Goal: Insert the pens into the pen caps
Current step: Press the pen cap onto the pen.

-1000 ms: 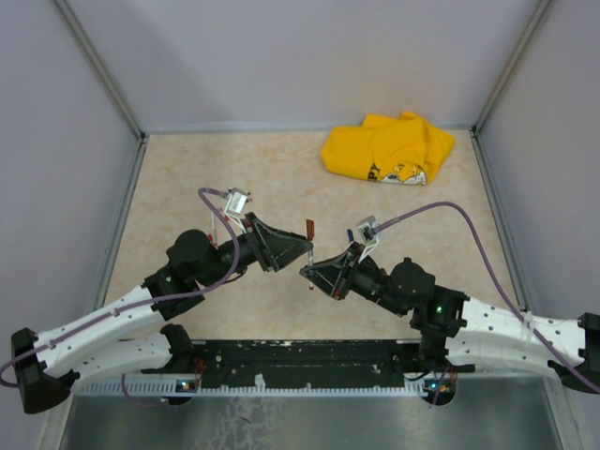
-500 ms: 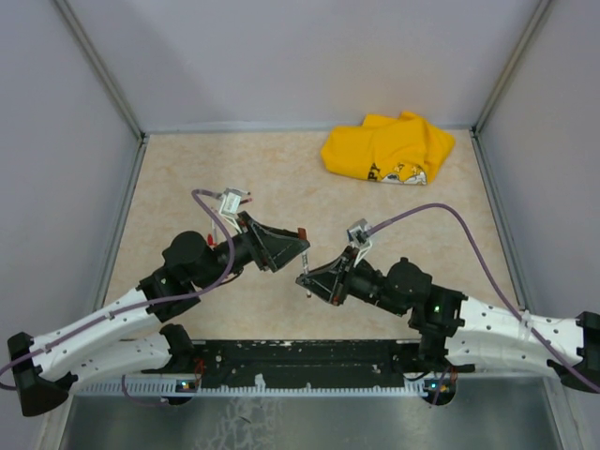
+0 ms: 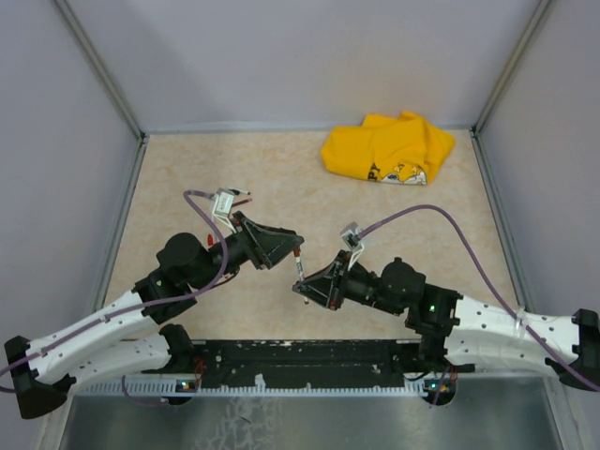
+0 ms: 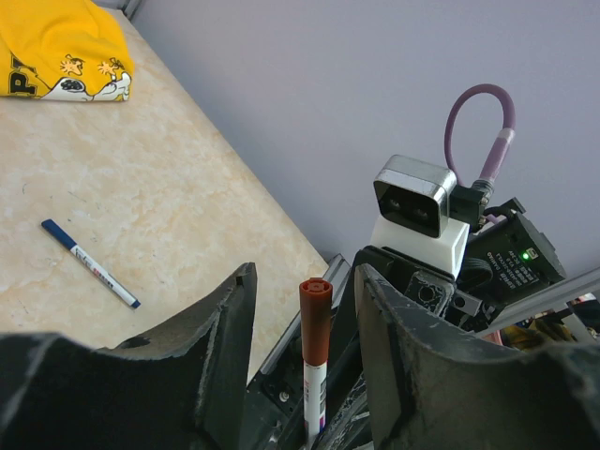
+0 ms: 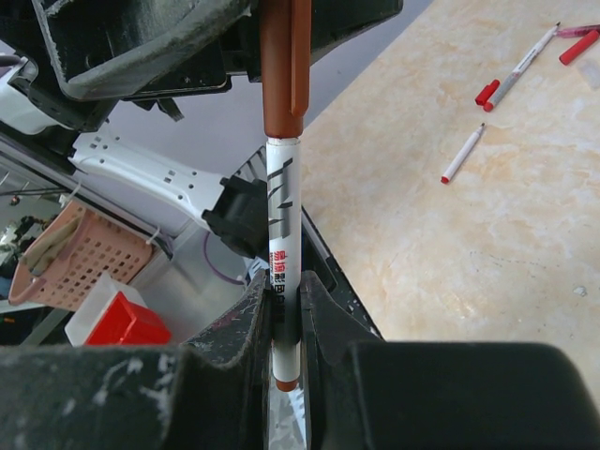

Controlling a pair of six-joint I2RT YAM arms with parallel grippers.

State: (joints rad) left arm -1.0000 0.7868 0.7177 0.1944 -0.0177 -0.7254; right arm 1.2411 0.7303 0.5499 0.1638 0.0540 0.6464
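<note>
My right gripper (image 5: 279, 281) is shut on the white barrel of a pen (image 5: 281, 216) and holds it upright. A brown-red cap (image 5: 283, 75) sits on the pen's upper end. That cap (image 4: 316, 319) stands between the fingers of my left gripper (image 4: 300, 277), which is open with a gap on each side. From above, the pen (image 3: 299, 269) spans the short distance between the left gripper (image 3: 296, 246) and the right gripper (image 3: 302, 286) over the table's middle. Two more pens (image 5: 523, 64) (image 5: 463, 153) and loose red caps (image 5: 487, 92) lie on the table.
A crumpled yellow cloth (image 3: 387, 150) lies at the back right of the table. A blue-ended pen (image 4: 91, 265) lies on the beige surface. Grey walls close in the sides and back. A black rail (image 3: 309, 356) runs along the near edge between the arm bases.
Both grippers have shifted slightly left, the right one also toward the near edge, away from the left one. The cap in the left gripper now sits on the pen, and the left jaws stand apart from it.
</note>
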